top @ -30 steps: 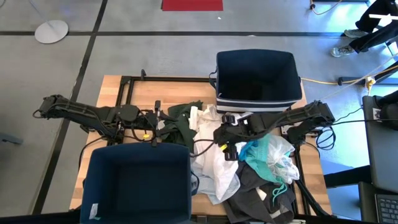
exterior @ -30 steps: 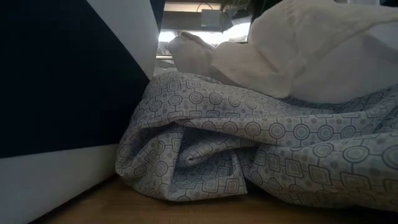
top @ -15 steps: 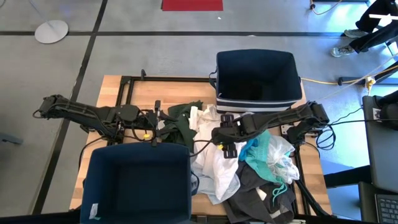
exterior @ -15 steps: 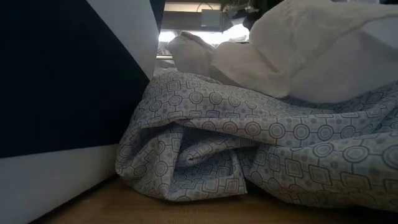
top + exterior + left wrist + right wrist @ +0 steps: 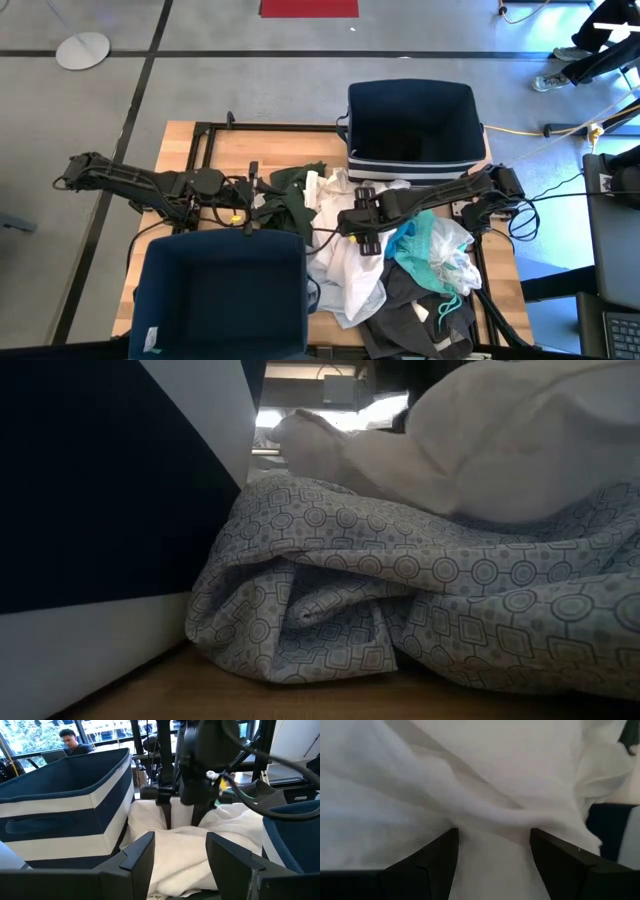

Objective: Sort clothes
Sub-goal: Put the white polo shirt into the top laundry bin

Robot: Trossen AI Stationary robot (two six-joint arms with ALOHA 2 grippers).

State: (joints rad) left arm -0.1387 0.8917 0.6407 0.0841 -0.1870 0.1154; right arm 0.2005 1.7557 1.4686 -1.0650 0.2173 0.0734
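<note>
The clothes lie heaped mid-table: a dark olive garment (image 5: pixel 290 195), a white garment (image 5: pixel 345 265), a teal one (image 5: pixel 425 245) and a dark grey one (image 5: pixel 420 310) at the near edge. A patterned grey garment (image 5: pixel 400 610) rests on the wood under the white garment (image 5: pixel 500 450). My right gripper (image 5: pixel 352 228) points steeply down, open, at the white garment's top (image 5: pixel 490 795). My left gripper (image 5: pixel 180 855) is open and level at the pile's left side (image 5: pixel 252 205), with nothing between its fingers. My right gripper comes from above, pointing steeply down, and its open fingertips (image 5: pixel 167 822) meet the top of the white garment. A raised fold (image 5: pixel 492 820) of the cloth runs between the two fingers (image 5: pixel 437 860), not pinched. The garment lies on the pile, slack.
A navy bin with a white stripe (image 5: pixel 410 125) stands at the far edge, right of centre. A second navy bin (image 5: pixel 220 295) fills the near left corner and shows close in the low view (image 5: pixel 100 480). A black frame (image 5: pixel 205 135) runs along the table.
My right gripper has come down toward the white garment, shifted a little toward the table's left edge and tipped more steeply down, staying open. The top of the white garment has shifted slightly under it. The rest of the pile has kept still.
</note>
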